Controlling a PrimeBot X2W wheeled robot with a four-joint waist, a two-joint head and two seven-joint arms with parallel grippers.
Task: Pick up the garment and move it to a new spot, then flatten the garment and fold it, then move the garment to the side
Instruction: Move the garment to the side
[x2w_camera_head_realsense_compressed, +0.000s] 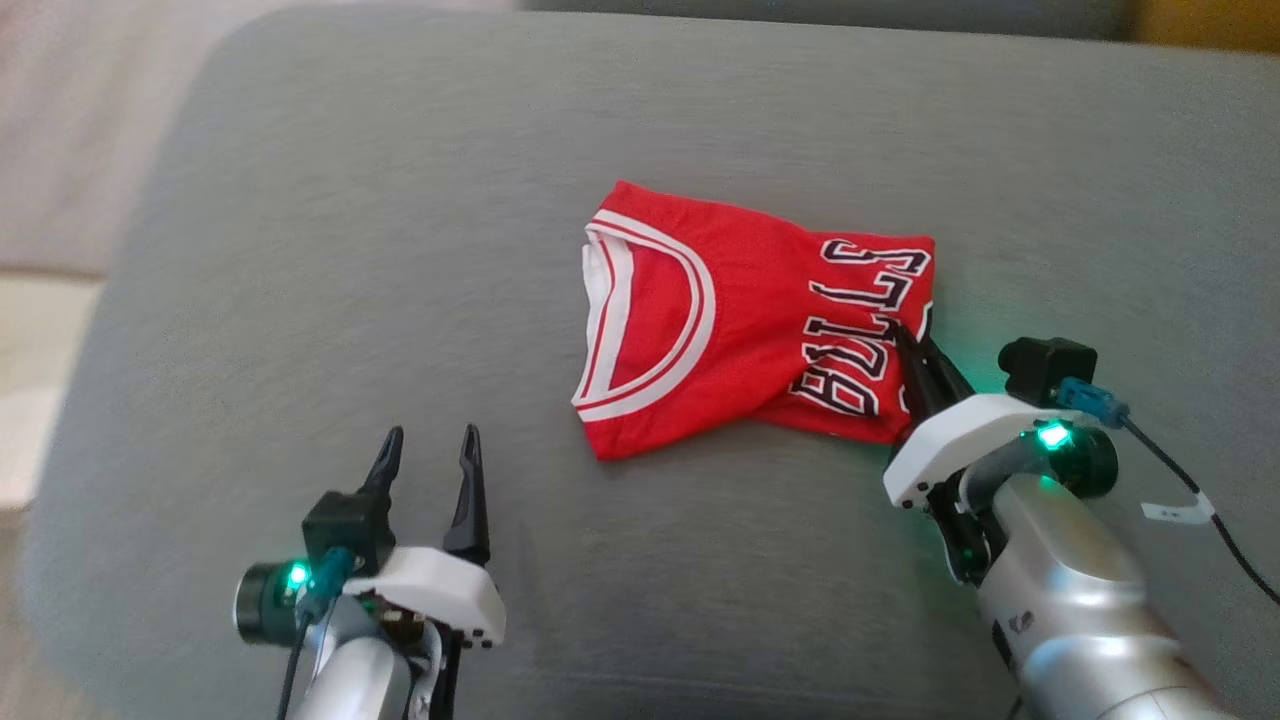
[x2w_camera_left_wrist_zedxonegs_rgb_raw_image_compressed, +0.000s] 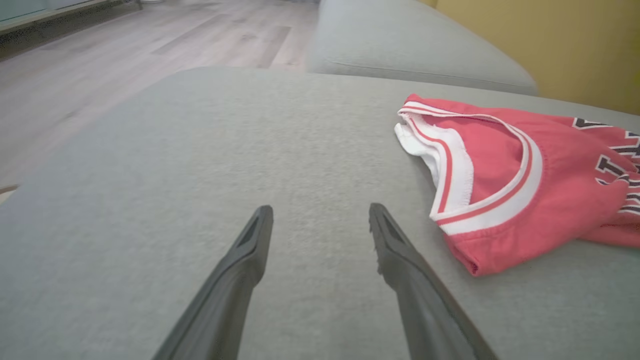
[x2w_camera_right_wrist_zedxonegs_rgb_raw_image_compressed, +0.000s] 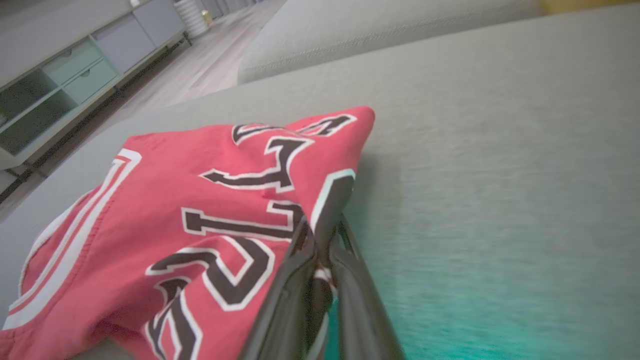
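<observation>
Head overhead; wrists low toward garment (x2w_camera_head_realsense_compressed: 740, 320)

Grey upholstered cushion (x2w_camera_head_realsense_compressed: 400, 250), pale wood-plank floor (x2w_camera_left_wrist_zedxonegs_rgb_raw_image_compressed: 150, 40), mustard-yellow wall (x2w_camera_left_wrist_zedxonegs_rgb_raw_image_compressed: 575, 45), low grey cabinet (x2w_camera_right_wrist_zedxonegs_rgb_raw_image_compressed: 75, 65), possibly open-shelved

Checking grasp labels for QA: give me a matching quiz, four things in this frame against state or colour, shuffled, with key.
1. left gripper
2. right gripper
3. jersey
4. cushion

A. grey, under everything
B. shut on the cloth's edge
C. open, apart from the cloth
D. red, rumpled

Pairs: 1-C, 2-B, 3-D, 4-A
</observation>
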